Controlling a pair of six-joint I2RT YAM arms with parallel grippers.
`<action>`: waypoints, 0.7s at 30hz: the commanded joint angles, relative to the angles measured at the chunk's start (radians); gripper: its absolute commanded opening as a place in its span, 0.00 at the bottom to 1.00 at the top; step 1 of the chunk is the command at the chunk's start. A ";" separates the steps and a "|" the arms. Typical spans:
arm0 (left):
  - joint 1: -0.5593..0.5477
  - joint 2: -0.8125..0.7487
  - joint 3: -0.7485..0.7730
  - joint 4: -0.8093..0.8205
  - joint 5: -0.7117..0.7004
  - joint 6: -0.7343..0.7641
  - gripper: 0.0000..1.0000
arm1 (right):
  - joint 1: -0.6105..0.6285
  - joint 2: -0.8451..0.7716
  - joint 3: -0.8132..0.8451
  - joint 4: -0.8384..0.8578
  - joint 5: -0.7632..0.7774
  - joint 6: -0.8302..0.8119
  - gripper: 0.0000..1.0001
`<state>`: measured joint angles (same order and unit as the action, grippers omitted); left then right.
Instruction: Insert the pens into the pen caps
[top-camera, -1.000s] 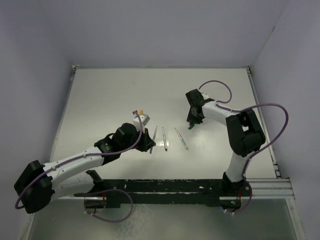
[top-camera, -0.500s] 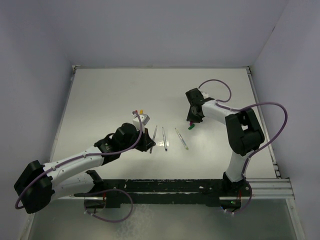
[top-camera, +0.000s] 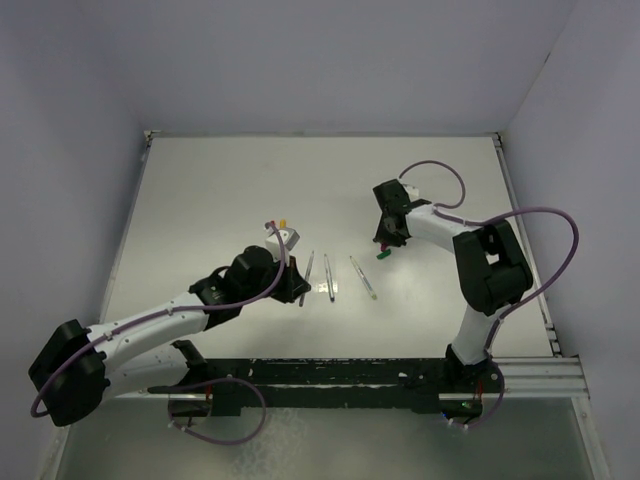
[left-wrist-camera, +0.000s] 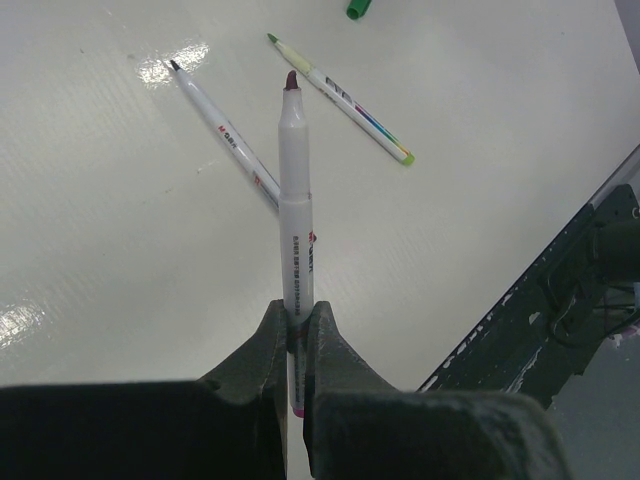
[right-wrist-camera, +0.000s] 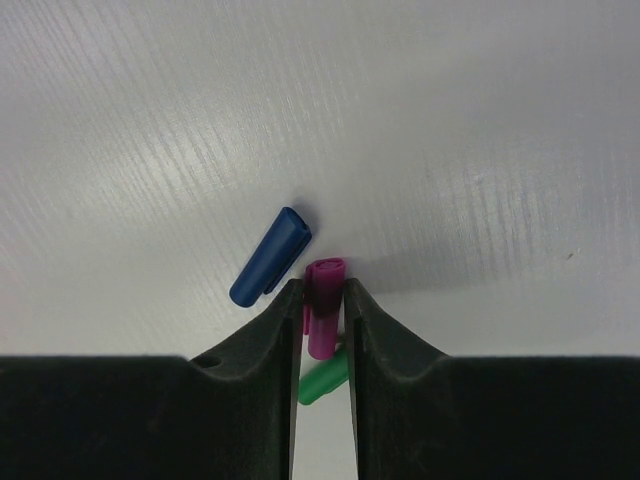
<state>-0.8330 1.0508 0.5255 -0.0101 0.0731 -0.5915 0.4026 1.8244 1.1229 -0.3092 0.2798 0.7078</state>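
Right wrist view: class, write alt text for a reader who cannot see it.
Two dark fingers of the right gripper flank a purple cap lying on a white table. A blue cap lies just left of it, a green cap nearer the camera between the fingers.

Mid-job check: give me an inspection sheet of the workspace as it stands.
Surface: white table, glossy.
Job's things: red-tipped pen held near its rear end; black-tipped pen and green-tipped pen lying loose; blue cap, purple cap, green cap clustered together.
Clutter: nothing seen.
Grippers: left gripper shut on the red-tipped pen; right gripper straddling the purple cap, grip unconfirmed.
Cables: purple cables looped along both arms.
Surroundings: pale walls on three sides; black rail at the near edge.
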 joint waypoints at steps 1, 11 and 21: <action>-0.005 0.009 0.034 0.040 -0.010 -0.016 0.00 | -0.005 0.019 -0.061 -0.053 0.020 0.005 0.26; -0.004 -0.003 0.033 0.029 -0.016 -0.013 0.00 | -0.005 0.032 -0.064 -0.070 0.016 -0.008 0.00; -0.004 -0.029 0.030 0.003 -0.011 -0.010 0.00 | -0.005 -0.121 -0.057 -0.106 0.039 0.000 0.00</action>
<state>-0.8330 1.0595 0.5255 -0.0235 0.0700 -0.5919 0.4026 1.7870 1.0885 -0.3115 0.2955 0.7074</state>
